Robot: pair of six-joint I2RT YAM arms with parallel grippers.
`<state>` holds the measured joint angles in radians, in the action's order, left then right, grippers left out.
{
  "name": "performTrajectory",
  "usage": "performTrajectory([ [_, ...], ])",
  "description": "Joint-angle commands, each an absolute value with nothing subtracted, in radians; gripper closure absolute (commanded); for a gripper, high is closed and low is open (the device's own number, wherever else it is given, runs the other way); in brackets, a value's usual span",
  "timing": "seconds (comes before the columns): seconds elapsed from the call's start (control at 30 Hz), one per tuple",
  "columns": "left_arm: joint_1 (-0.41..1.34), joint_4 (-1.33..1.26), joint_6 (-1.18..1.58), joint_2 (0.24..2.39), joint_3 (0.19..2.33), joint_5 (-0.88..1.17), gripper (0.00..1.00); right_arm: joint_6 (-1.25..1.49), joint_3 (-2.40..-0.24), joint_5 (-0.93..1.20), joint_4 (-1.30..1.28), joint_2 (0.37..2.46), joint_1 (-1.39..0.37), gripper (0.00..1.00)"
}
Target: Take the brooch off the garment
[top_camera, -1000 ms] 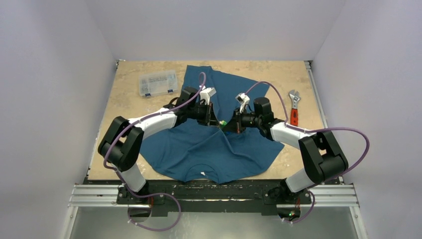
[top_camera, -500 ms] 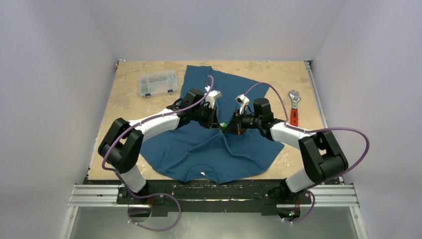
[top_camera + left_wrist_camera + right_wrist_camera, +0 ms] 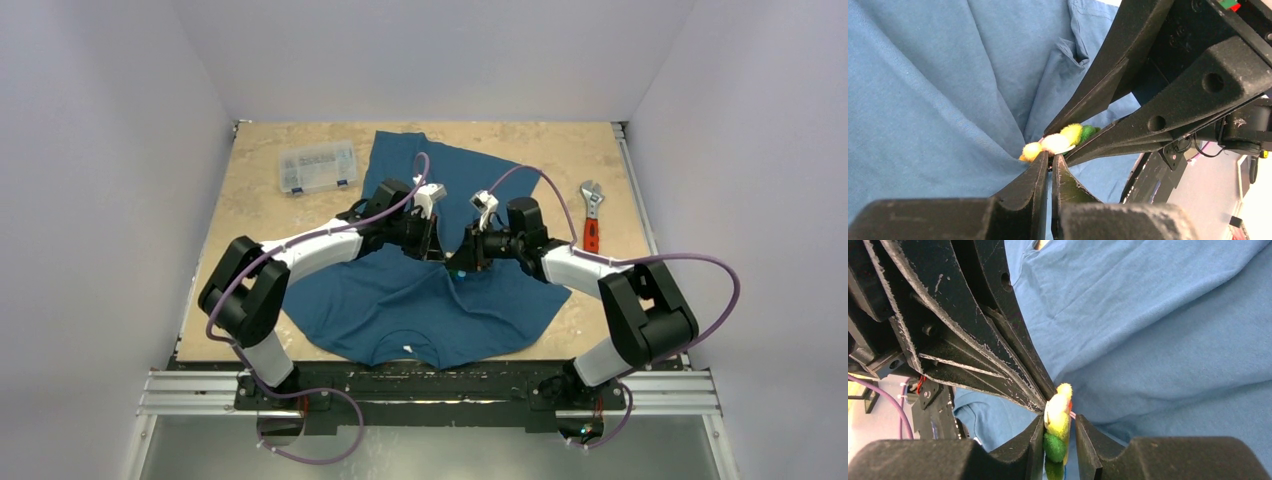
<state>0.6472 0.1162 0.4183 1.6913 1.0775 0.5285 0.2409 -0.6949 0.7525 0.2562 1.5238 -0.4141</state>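
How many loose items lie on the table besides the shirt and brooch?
2. A clear compartment box left of the shirt; a red-handled wrench off its right edge. More may lie hidden underneath.

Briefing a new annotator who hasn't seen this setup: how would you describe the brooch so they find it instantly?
Start from the large teal T-shirt on the table; near its middle the left gripper and right gripper meet tip to tip. The brooch is the small fuzzy yellow-and-green tuft between the right gripper's fingers, the only bright spot on plain cloth.
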Motion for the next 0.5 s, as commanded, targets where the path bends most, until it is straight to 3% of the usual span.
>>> performTrajectory([
  [0.0, 0.647, 0.077, 0.478, 1.703, 1.118, 0.621, 1.0, 0.199, -0.705, 0.746, 0.309, 1.544, -0.421, 0.67],
  [0.33, 0.634, 0.068, 0.492, 1.711, 1.118, 0.624, 1.0, 0.131, -0.697, 0.751, 0.235, 1.541, -0.421, 0.58],
  [0.47, 0.634, 0.05, 0.512, 1.714, 1.119, 0.644, 1.0, 0.146, -0.689, 0.754, 0.262, 1.541, -0.423, 0.63],
])
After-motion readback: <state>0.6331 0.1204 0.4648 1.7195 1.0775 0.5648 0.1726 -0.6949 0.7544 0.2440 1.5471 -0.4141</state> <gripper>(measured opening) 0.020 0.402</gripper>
